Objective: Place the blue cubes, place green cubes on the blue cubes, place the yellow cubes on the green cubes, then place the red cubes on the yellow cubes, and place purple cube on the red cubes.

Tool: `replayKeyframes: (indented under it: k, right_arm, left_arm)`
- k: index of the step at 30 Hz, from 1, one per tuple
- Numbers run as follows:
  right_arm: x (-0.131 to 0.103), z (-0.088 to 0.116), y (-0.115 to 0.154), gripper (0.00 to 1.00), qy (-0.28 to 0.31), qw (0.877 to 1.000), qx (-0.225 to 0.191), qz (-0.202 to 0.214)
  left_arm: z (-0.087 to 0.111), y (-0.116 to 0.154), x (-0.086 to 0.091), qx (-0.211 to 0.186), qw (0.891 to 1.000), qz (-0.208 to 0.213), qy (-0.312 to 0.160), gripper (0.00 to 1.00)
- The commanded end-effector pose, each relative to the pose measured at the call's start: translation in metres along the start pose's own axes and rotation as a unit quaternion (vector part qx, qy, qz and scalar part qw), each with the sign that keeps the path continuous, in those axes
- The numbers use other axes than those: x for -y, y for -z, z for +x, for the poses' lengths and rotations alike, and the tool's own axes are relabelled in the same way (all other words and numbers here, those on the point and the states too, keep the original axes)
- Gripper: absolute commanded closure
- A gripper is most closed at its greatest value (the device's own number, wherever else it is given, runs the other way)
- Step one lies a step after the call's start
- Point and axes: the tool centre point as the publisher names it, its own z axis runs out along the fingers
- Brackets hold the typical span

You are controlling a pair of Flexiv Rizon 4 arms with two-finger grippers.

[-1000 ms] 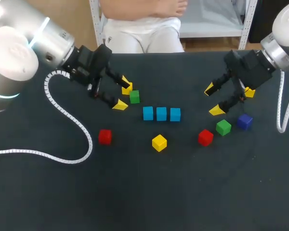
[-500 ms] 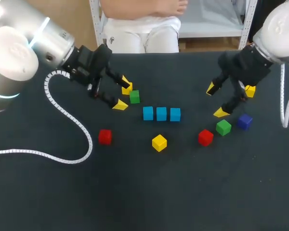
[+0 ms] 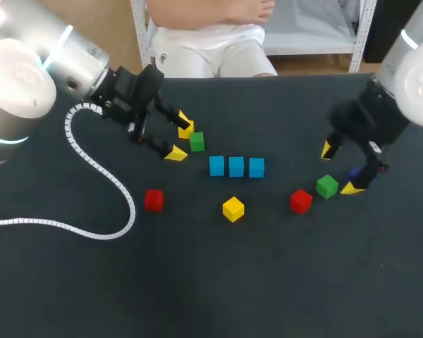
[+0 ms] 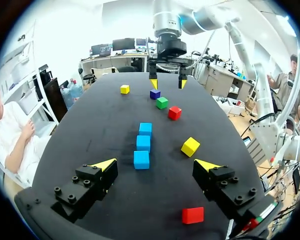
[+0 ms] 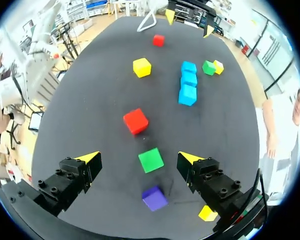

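Dark matte table point(image 3: 211, 282), evenly lit

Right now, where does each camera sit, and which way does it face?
Head view: fixed above and behind the robot, looking down on the table; shows the left end effector and right end effector.
Left wrist view: on the left wrist, facing across the table toward the right end effector; own end effector shows.
Right wrist view: on the right wrist, looking down at a green cube and the purple cube; own end effector shows.
All three share the blue cubes.
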Motion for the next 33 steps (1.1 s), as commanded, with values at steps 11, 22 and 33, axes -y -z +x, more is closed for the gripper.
replayKeyframes:
  k: [11,22,33]
  right_arm:
    - [0.003,0.023,-0.014,0.0,0.064,0.996,0.052,-0.025]
    - [0.017,0.019,-0.025,0.0,0.073,0.994,0.076,-0.02]
    - [0.018,0.017,-0.037,0.0,0.074,0.994,0.075,-0.043]
  left_arm:
    - [0.0,0.0,-0.002,-0.002,1.0,0.003,0.0,0.0]
    - [0.0,0.0,-0.002,-0.002,1.0,0.003,0.0,0.0]
    - [0.0,0.0,-0.002,-0.002,1.0,0.003,0.0,0.0]
